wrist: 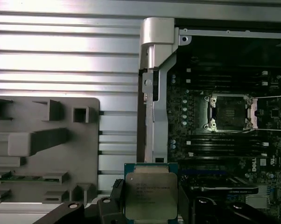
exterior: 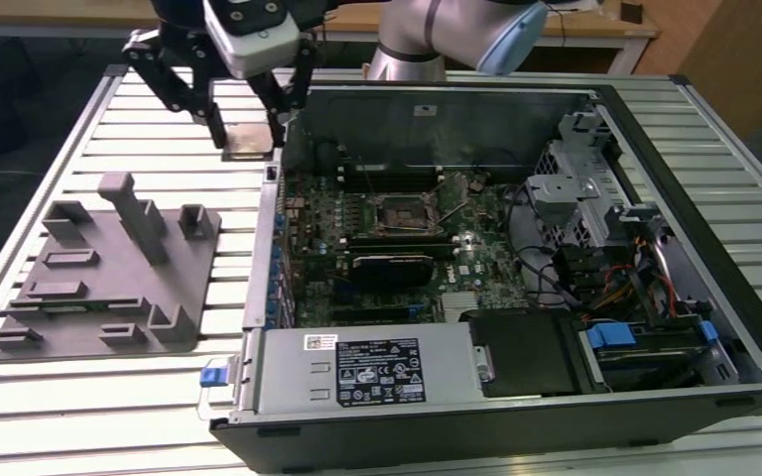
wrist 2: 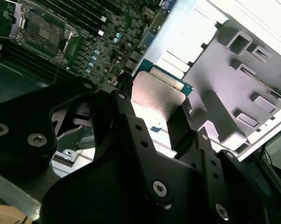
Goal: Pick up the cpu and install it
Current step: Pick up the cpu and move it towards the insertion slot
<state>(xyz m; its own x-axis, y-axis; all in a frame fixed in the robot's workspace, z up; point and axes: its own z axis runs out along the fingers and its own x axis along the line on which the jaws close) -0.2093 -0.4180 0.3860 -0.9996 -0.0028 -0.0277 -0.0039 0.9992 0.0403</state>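
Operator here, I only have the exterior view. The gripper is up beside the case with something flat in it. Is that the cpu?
Observer: Yes. In both wrist views the cpu is pinched by two opposite edges in the gripper.
Operator: Which face is toward the wrist?
Observer: The silvery metal top, as seen in the first wrist view.
Operator: And the socket?
Observer: The first wrist view shows the socket open, with its metal frame swung aside. The well looks bare.
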